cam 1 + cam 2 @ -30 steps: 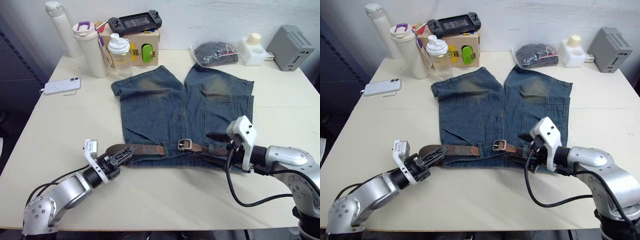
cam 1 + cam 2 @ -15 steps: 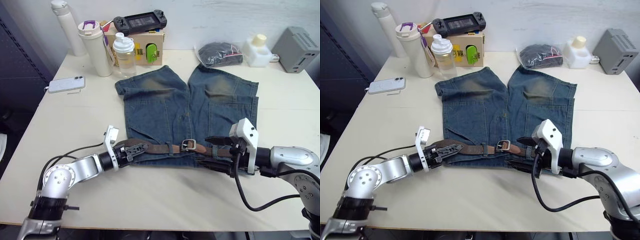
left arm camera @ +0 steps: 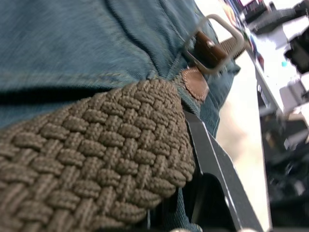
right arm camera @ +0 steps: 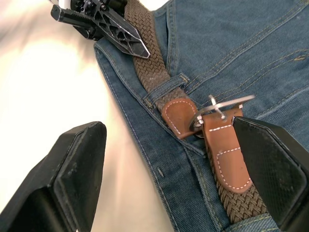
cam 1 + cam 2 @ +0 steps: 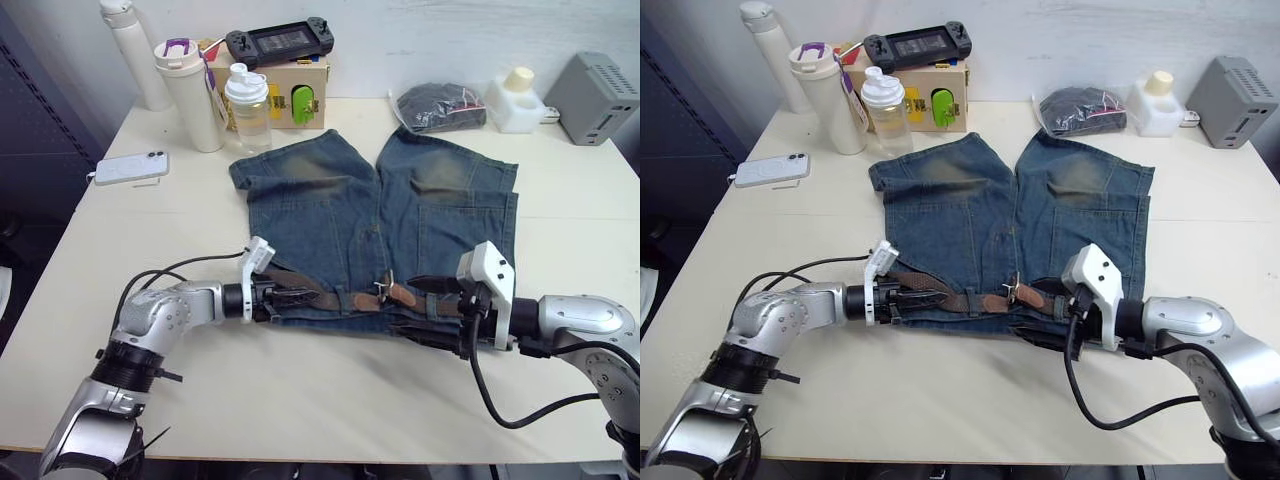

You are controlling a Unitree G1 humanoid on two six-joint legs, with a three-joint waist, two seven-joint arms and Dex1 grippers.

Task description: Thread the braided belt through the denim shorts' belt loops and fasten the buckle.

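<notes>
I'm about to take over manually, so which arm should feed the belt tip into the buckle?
Probably the left: the left gripper already holds the braided belt, whose tab lies beside the buckle; the right gripper is open.

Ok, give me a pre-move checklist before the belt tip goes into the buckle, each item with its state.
1. Left gripper on the braided belt: ok, its fingers are closed on the strap near the shorts' left edge.
2. Right gripper free to help: ok, jaws open, straddling the buckle without touching it.
3. Tan tip through a belt loop: ok, it has come out just short of the buckle.
4. Tip through the buckle frame: not ok, it stops beside it.
5. Prong seated in the weave: cannot tell.
6. Denim shorts lying flat on the table: ok.
</notes>
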